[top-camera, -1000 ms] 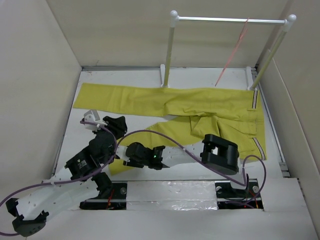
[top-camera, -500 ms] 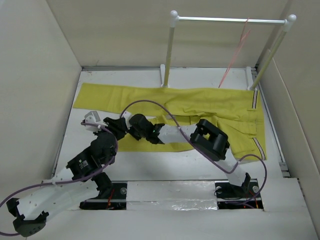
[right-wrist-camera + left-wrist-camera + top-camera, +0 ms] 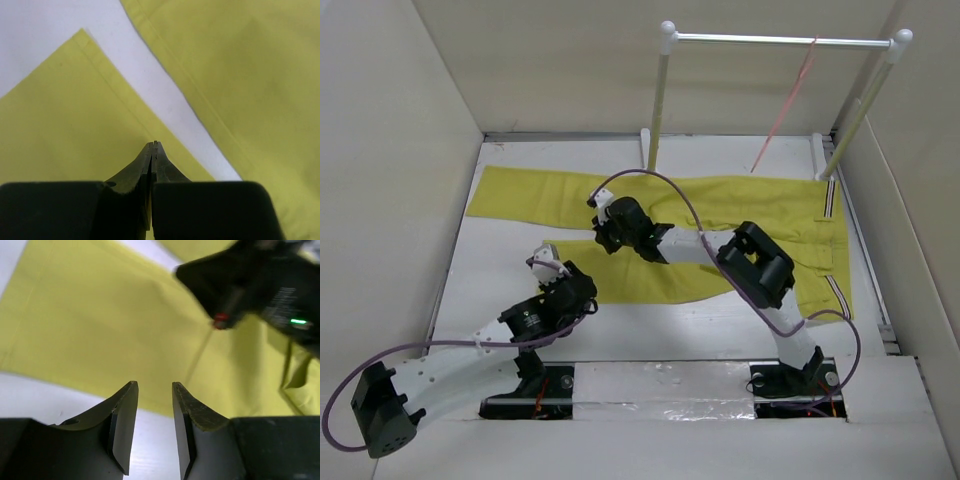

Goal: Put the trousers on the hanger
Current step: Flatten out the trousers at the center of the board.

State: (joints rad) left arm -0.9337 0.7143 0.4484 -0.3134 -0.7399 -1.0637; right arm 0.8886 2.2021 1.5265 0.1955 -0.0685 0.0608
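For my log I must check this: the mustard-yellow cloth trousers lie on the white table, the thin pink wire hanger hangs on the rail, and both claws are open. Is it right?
Not quite. Only the left claw is open; the right wrist view shows the right claw shut tight over the mustard-yellow cloth trousers. The rest is right.

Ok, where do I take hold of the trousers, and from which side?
Probably grip the trousers by the near leg's free long edge, close to the cuff, coming in low from the near side. The cloth lies flat on the table, so only an edge lets a finger slip under. The open left gripper faces that edge now.
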